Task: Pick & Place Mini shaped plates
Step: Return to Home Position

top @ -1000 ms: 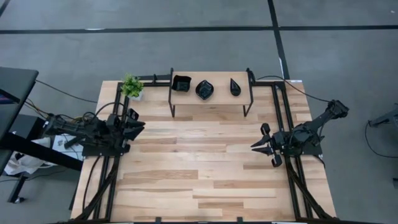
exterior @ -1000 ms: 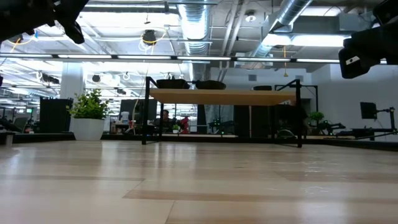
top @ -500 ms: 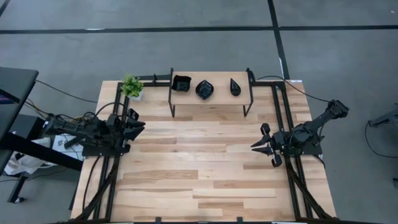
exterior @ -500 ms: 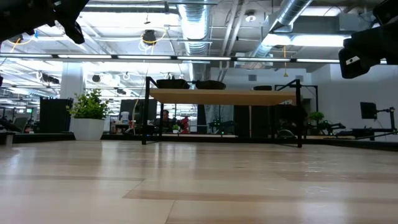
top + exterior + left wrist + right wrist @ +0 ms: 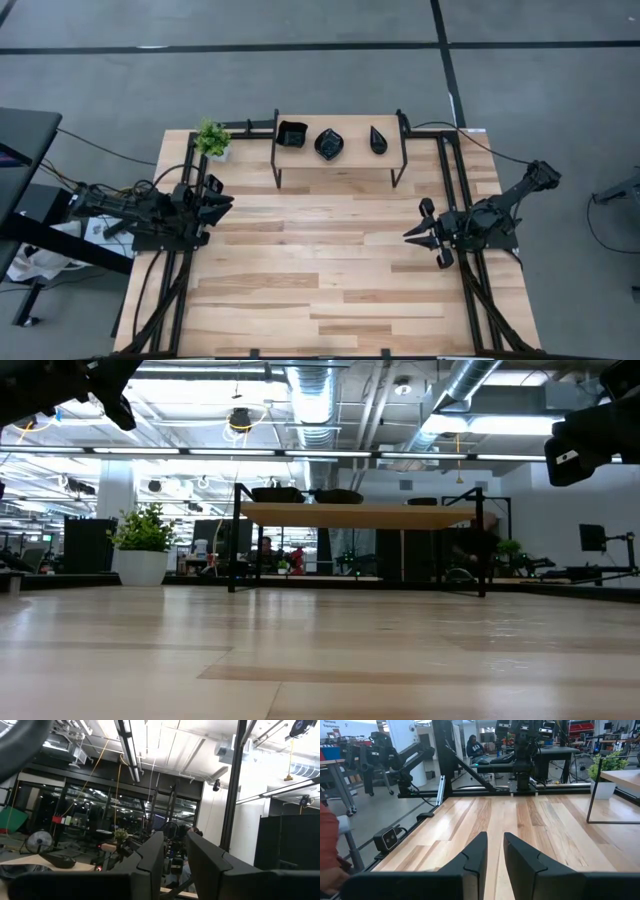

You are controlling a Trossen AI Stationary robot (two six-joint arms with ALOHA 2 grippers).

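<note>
Three mini shaped plates, all glossy black, rest on a raised wooden shelf at the table's far edge: a square one, a rounded one and a teardrop one. In the low view all three show as flat dark shapes on the shelf top. My left gripper waits at the table's left edge. My right gripper waits at the right edge. Each has its fingers a narrow gap apart with nothing between them.
A small green potted plant stands at the far left corner beside the shelf. Black frame rails run along the table's left and right sides. The shelf stands on thin black legs. Bare wood lies between the arms.
</note>
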